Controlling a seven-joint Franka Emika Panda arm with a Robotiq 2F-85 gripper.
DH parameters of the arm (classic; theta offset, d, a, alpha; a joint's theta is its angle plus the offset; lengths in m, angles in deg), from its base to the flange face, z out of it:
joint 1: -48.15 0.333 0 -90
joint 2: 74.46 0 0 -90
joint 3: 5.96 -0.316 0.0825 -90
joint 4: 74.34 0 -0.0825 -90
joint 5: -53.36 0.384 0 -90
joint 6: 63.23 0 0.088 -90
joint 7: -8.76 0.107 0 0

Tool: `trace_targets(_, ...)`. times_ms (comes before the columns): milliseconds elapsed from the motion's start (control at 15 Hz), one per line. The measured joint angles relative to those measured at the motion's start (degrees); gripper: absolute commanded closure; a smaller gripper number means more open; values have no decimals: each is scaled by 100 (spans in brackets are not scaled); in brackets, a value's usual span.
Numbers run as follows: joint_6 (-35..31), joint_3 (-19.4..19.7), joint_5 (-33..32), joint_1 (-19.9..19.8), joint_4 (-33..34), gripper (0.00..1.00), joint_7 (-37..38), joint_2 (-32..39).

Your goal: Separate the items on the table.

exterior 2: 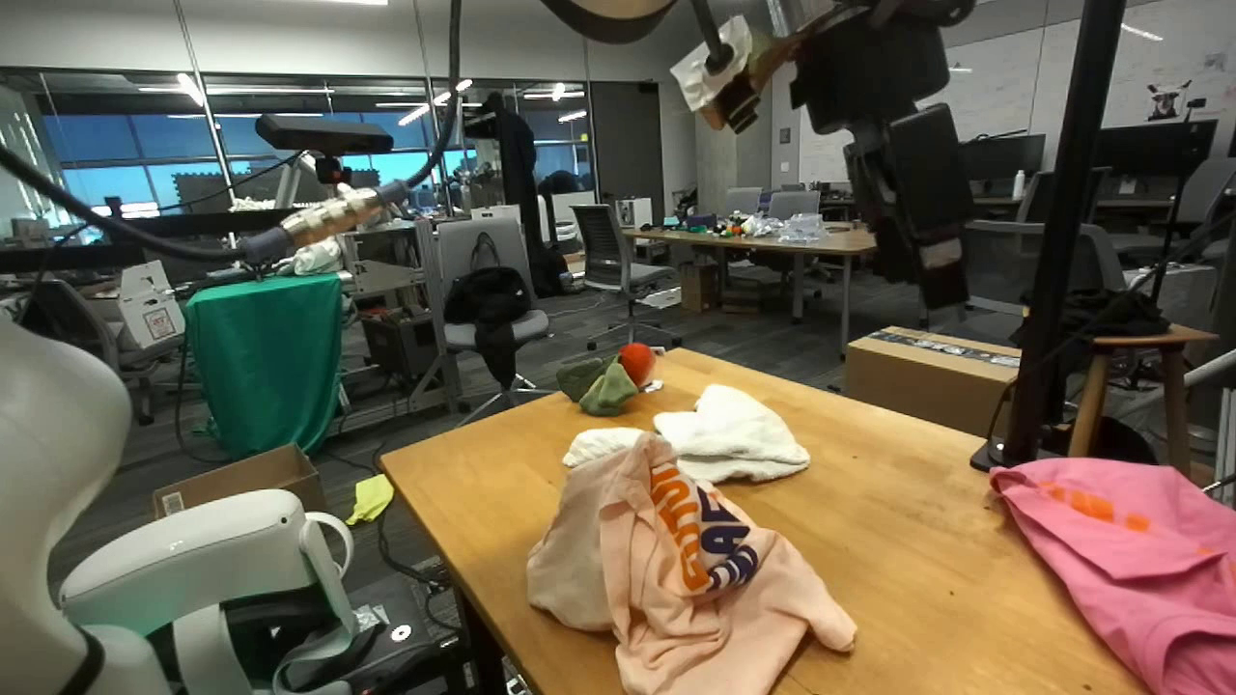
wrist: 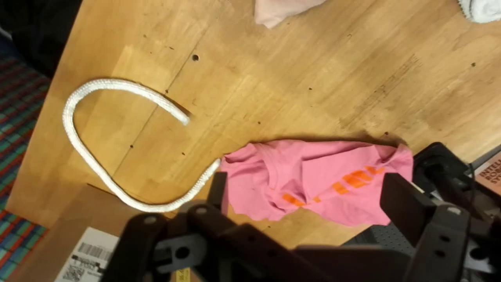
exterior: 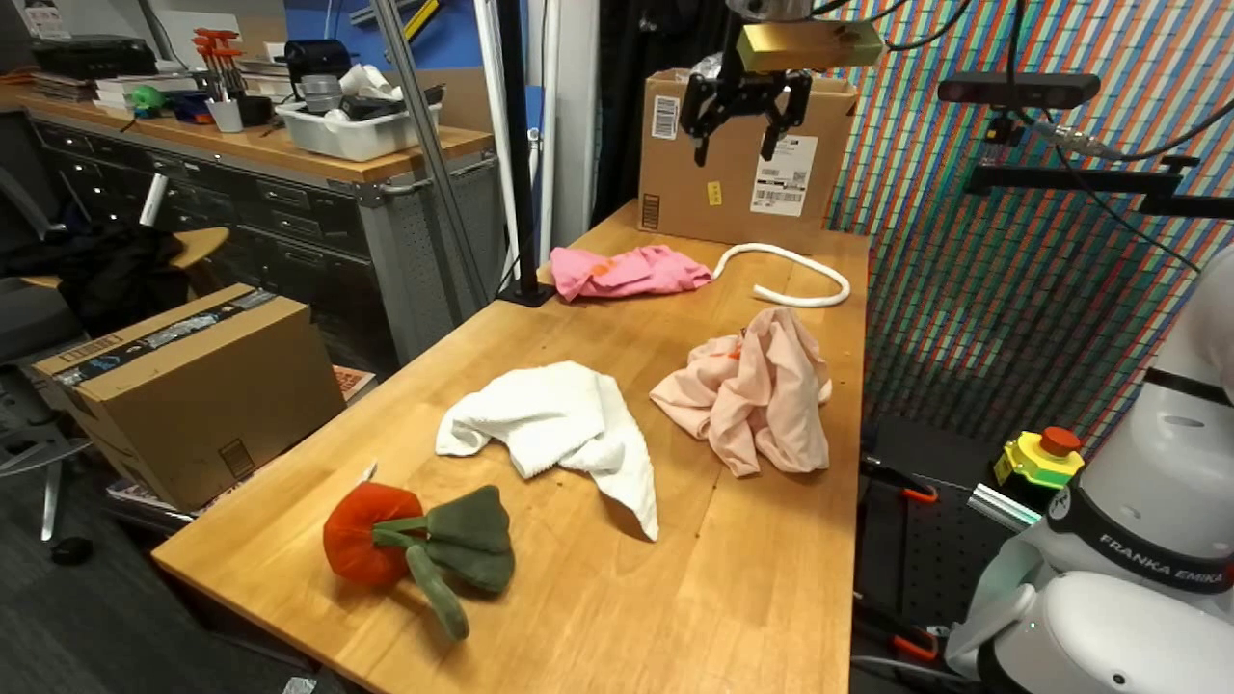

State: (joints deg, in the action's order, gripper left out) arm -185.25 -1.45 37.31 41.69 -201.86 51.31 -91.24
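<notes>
On the table (exterior: 752, 617) I see: pink cloth (wrist: 274, 168), orange-marked; white rope (wrist: 80, 144), curved, one end at the pink cloth's edge; peach cloth (exterior 2: 666, 579), crumpled, lettered; white cloth (exterior: 564, 414), between peach cloth and red-and-green plush (exterior: 448, 540). My gripper (exterior: 735, 154): raised above, jaws spread wide.

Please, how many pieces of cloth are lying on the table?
3: the pink cloth beside the white rope, the white cloth near the red-and-green plush toy, and the peach cloth beside the white one. Folds could hide another.
</notes>
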Motion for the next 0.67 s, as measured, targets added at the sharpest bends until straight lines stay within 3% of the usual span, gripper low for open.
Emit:
trace_targets(267,-426,213,833,-349,-377,0,87,8)
trace_targets(667,-521,338,2074,-371,-274,0,-363,284)
